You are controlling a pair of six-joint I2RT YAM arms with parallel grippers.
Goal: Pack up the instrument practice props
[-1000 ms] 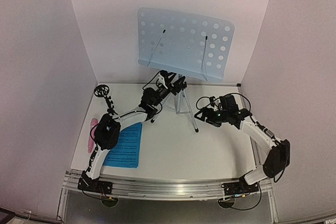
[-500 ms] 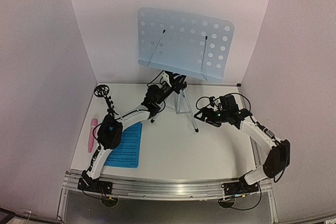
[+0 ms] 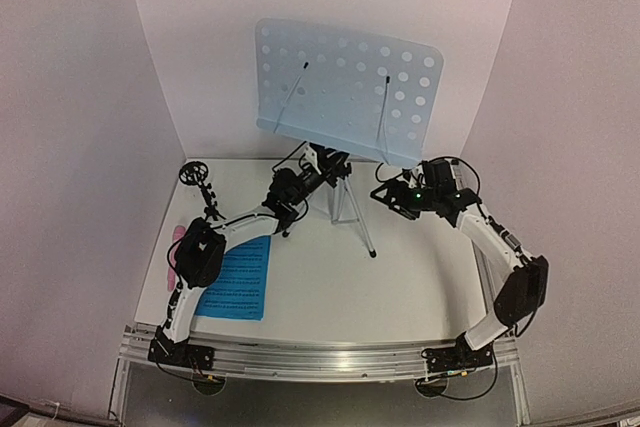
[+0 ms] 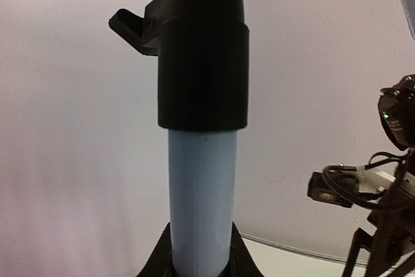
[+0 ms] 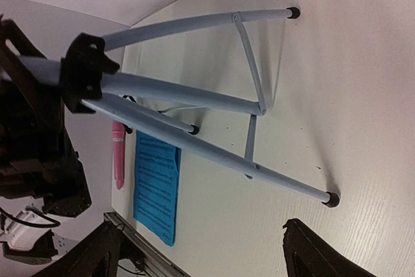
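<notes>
The stand has a perforated pale-blue desk [image 3: 345, 92] on silver tripod legs [image 3: 352, 212]. My left gripper [image 3: 328, 163] is shut on its pole; in the left wrist view the pale pole [image 4: 202, 192] sits between my fingers [image 4: 161, 259] below a black collar [image 4: 202, 63]. My right gripper [image 3: 386, 195] is open and empty just right of the tripod, whose legs [image 5: 194, 95] fill the right wrist view. The blue music sheets [image 3: 238, 277] lie at the front left. The pink microphone [image 3: 178, 239] lies left of them, partly hidden by my left arm. The black mic stand [image 3: 197, 182] stands at the back left.
White walls close in the table at the back and both sides. A metal rail [image 3: 320, 357] runs along the near edge. The sheets [image 5: 155, 186] and microphone [image 5: 118, 154] also show in the right wrist view. The right arm [image 4: 389, 186] shows at the right of the left wrist view.
The stand's desk has shifted left and looks larger, nearer the camera. My right gripper has moved back, closer to the stand's pole. My left gripper stays shut on the pole.
</notes>
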